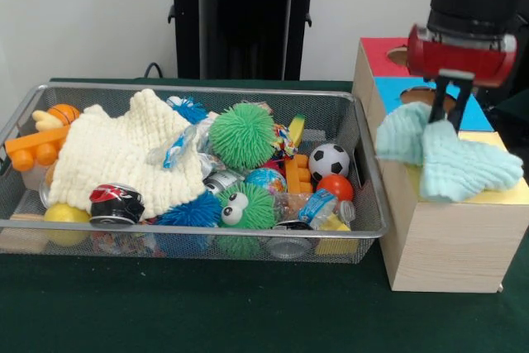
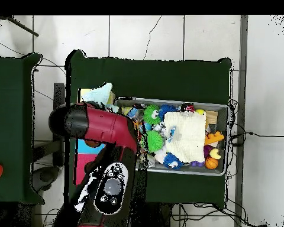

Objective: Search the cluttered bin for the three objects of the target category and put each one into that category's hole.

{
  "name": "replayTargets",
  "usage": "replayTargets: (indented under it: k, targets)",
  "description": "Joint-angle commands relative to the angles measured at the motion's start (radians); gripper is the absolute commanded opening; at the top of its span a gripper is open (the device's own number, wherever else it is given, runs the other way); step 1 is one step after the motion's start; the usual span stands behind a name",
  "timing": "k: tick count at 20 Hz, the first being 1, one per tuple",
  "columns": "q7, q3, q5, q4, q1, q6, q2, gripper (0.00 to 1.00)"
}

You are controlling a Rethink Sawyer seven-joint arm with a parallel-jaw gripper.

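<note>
The bin (image 1: 248,89) is a wide silver wire-mesh basket on the green table, full of clutter; it also shows in the overhead view (image 2: 222,112). To its right stands a wooden box (image 1: 446,245) with red (image 1: 376,51), blue (image 1: 395,88) and yellow (image 1: 504,196) tops with holes. My gripper (image 1: 447,117) hangs over the box and is shut on a mint-green cloth (image 1: 463,163), which drapes over the blue and yellow sections. In the overhead view the arm (image 2: 103,127) hides the gripper, and the cloth (image 2: 100,94) shows beside it.
In the bin lie a large cream cloth (image 1: 116,150), green spiky balls (image 1: 241,135), a blue spiky ball (image 1: 192,212), a soccer ball (image 1: 329,160), an orange ball (image 1: 335,188), a soda can (image 1: 116,202), a lemon (image 1: 66,214) and an orange toy (image 1: 37,145).
</note>
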Motion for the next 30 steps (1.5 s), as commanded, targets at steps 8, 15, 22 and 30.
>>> replayTargets:
  k: [8,15,22,30]
  targets:
    - [-0.053,0.099,-0.105,-0.017,-0.177,0.414,-0.189,0.00]
    - [-0.134,0.162,-0.144,0.045,-0.265,0.334,-0.213,0.00]
    - [-0.158,0.223,-0.214,0.114,-0.328,0.205,-0.215,0.00]
    - [-0.127,0.269,-0.301,0.131,-0.360,0.135,-0.214,0.00]
